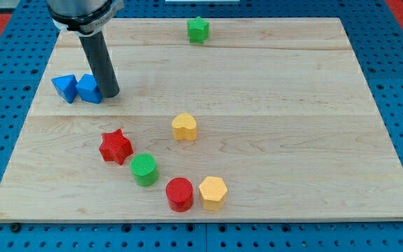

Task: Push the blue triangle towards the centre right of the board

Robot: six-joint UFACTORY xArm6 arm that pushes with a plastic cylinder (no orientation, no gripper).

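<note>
- The blue triangle (pixel 64 87) lies near the board's (pixel 278 126) left edge, in the upper part, with only a thin strip of wood between it and that edge.
- A blue cube (pixel 89 89) sits just right of the triangle, touching it or nearly so; the seam can be made out.
- My tip (pixel 109 94) stands right of the triangle, on the far side of the cube and against the cube's right face; the rod rises from there toward the view's top.
- There is no pincer on this arm, only the rod, so nothing is clasped or let go.
- Right of the triangle, past the cube and my tip, the wood runs bare all the way to the board's right edge.
- A green star (pixel 198 29) sits far up and right of the triangle, close to the board's top edge.
- A yellow heart-like block (pixel 184 127) lies right of and below the triangle, near the board's middle.
- A red star (pixel 115 146) lies below the triangle, slightly right.
- A green cylinder (pixel 144 169), a red cylinder (pixel 180 193) and a yellow hexagon (pixel 213 192) trail on down and right of the triangle, toward the bottom edge; the last two touch or nearly touch.
- The triangle shows a sloped top face, with one corner toward the view's left and bottom; its long axis cannot be told.
</note>
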